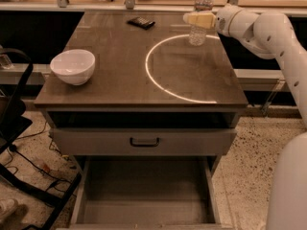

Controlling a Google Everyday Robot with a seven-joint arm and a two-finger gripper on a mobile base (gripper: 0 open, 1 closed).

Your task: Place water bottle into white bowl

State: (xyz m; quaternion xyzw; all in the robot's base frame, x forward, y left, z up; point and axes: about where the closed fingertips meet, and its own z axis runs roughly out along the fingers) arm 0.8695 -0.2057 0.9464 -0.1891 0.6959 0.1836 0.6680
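The water bottle (203,0), clear with a white cap, stands upright at the far right of the brown table (115,83), on the edge of a bright ring of light. My gripper (197,18) reaches in from the right on the white arm (261,28) and sits at the bottle's mid-height, its cream tip crossing in front of the bottle's middle. The white bowl (73,66) sits empty near the table's front left corner, far from the gripper.
A small flat black object (141,22) lies at the table's far middle. Under the tabletop is a closed drawer with a dark handle (144,142), and below it an open, empty drawer (144,188). A black frame (12,114) stands at the left.
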